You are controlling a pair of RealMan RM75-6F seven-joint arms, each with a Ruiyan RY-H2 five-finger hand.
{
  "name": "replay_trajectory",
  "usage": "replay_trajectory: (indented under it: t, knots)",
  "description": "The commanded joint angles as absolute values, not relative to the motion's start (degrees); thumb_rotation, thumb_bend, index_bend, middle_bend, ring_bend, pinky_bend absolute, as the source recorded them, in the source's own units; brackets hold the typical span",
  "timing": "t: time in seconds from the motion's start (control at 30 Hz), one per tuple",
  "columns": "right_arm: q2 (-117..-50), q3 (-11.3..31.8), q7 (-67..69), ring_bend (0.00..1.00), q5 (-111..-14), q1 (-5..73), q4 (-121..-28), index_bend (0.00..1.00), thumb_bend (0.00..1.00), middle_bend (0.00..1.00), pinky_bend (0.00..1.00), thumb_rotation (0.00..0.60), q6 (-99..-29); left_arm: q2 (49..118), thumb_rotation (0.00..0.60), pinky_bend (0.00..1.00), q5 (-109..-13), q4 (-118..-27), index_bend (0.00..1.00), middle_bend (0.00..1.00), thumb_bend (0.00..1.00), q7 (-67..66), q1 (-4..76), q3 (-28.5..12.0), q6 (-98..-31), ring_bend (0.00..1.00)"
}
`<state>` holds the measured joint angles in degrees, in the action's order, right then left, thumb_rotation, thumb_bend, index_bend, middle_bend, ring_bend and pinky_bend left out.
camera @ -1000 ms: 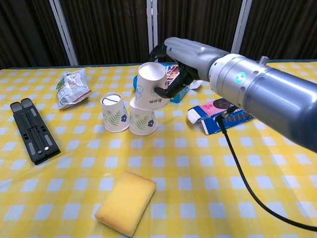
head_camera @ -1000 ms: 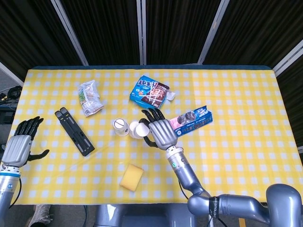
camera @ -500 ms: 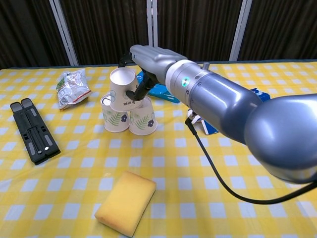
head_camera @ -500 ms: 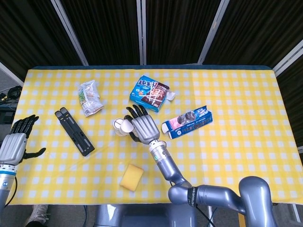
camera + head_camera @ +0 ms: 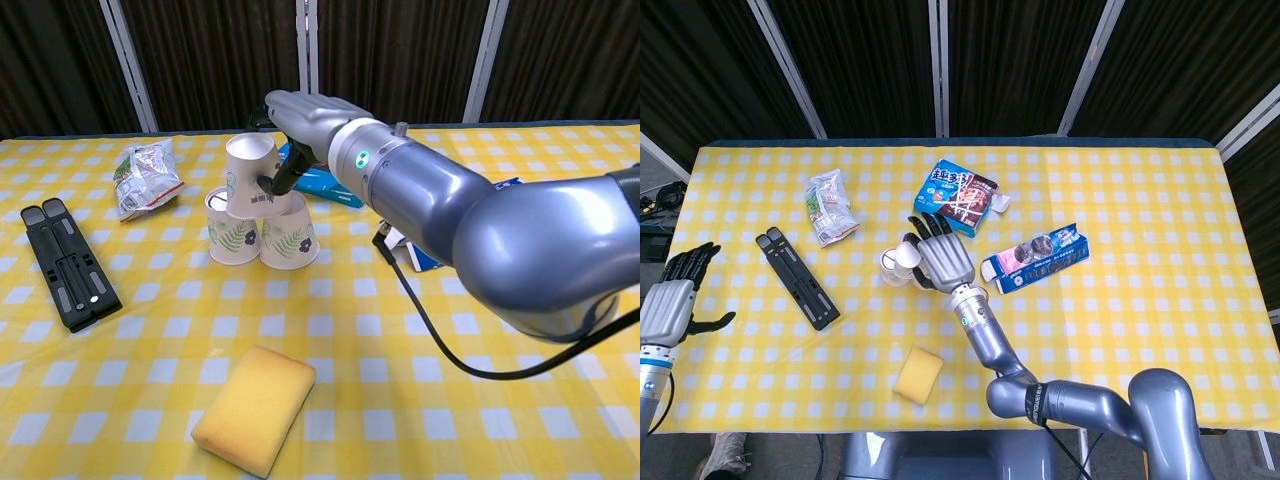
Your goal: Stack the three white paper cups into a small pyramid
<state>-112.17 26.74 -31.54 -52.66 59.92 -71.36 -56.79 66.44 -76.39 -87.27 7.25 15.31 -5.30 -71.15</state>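
Note:
Two white paper cups with leaf prints stand upside down side by side, the left cup (image 5: 228, 230) touching the right cup (image 5: 291, 236). A third cup (image 5: 250, 176) sits over the seam between them, slightly tilted, and my right hand (image 5: 308, 118) grips it from the right and above, thumb against its side. In the head view the right hand (image 5: 943, 258) covers only the right part of the cups (image 5: 896, 265). My left hand (image 5: 671, 302) hovers at the table's far left edge, fingers apart and holding nothing.
A yellow sponge (image 5: 255, 408) lies near the front edge. A black folded stand (image 5: 68, 275) and a crumpled snack bag (image 5: 145, 175) lie left of the cups. A blue cookie box (image 5: 957, 195) and a blue-pink packet (image 5: 1035, 257) lie behind and right.
My right hand carried the third cup leftward from above the right cup to over the gap between both base cups and lowered it onto them. The left hand drifted slightly.

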Motion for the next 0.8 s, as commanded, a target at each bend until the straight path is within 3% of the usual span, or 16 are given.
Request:
replay_trajectory:
  t: [0.03,0.4,0.8]
  knots:
    - [-112.0,26.8,-31.5,0.0,-52.7,60.1,-71.5,0.42,0.34,0.09,0.0,0.6,-57.2,66.4,0.6,0.0,-76.5,-87.4,0.0,0.0,0.2,7.2,15.4,-5.3,-71.0,0.0]
    - [-113.0,26.4,-32.2,0.0,-50.8,61.7,-70.2,0.39,0.32,0.09,0.0,0.6,-57.5,66.1,0.6,0.0,-76.0,-88.0,0.0,0.0,0.2,6.6,15.1,-5.4,-71.2,0.0]
    - [-113.4,26.0,-33.6,0.0,-50.1,62.2,-69.2,0.1,0.2,0.0,0.0,0.6,-59.2,66.1,0.6,0.0,-76.1,-88.0,0.0,0.0,0.2,6.6,15.2,-5.5,-70.8,0.0]
